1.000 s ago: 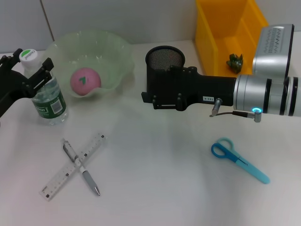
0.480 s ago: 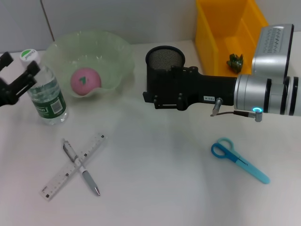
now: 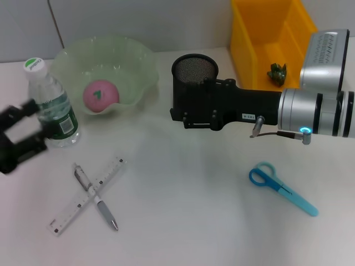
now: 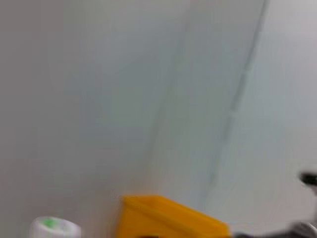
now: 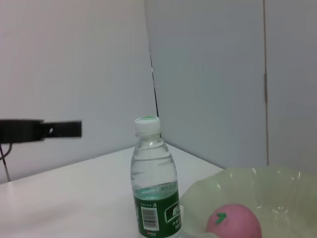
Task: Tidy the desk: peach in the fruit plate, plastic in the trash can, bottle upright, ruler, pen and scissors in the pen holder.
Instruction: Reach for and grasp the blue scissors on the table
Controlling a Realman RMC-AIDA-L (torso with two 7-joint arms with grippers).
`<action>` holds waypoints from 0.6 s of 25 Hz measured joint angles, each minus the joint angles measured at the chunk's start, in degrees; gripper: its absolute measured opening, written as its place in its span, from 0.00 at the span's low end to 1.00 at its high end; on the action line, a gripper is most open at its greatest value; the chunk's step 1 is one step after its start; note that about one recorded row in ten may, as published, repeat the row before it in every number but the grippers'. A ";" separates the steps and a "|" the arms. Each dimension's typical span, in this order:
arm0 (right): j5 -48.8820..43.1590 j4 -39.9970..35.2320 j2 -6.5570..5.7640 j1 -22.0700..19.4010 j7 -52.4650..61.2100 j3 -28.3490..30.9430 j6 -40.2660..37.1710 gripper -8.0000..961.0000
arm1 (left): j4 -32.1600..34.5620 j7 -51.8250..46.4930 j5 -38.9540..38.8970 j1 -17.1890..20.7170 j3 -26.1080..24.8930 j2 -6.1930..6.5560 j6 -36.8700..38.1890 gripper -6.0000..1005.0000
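The bottle [image 3: 55,108] stands upright on the desk [image 3: 183,221] next to the fruit plate [image 3: 136,61]; it also shows in the right wrist view [image 5: 154,188]. My left gripper [image 3: 30,126] is open, empty, and just clear of the bottle on its near left side. The peach [image 3: 101,95] lies in the fruit plate. The ruler [image 3: 66,209] and pen [image 3: 102,208] lie crossed at the front left. The scissors [image 3: 280,187] lie at the front right. My right gripper [image 3: 176,108] hovers in front of the pen holder [image 3: 194,67]. A green plastic scrap [image 3: 277,72] sits in the trash can [image 3: 249,39].
A grey wall runs behind the desk. The right arm's silver body [image 3: 319,111] hangs over the desk's right side, beside the trash can. In the right wrist view a finger of the left gripper [image 5: 44,130] shows beyond the bottle.
My left gripper has drawn back from the bottle toward the near left edge. The bottle stays standing. The right arm has hardly moved.
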 joint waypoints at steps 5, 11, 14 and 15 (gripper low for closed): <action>0.01 -0.01 0.00 -0.25 -0.01 0.10 -0.10 0.84 | 6.23 -2.56 10.02 -1.19 0.41 -3.67 2.57 0.81; 0.08 -0.45 0.00 -0.92 -0.01 0.08 -0.34 0.84 | 5.45 -2.52 11.38 -4.05 6.98 -4.01 0.88 0.81; 0.08 -0.48 0.00 -1.04 -0.01 0.07 -1.08 0.84 | 5.40 -2.38 11.16 -4.57 9.43 -4.10 -0.63 0.80; 0.08 -0.48 0.00 -1.04 -0.01 0.07 -1.08 0.84 | 5.40 -2.38 11.16 -4.57 9.43 -4.10 -0.63 0.80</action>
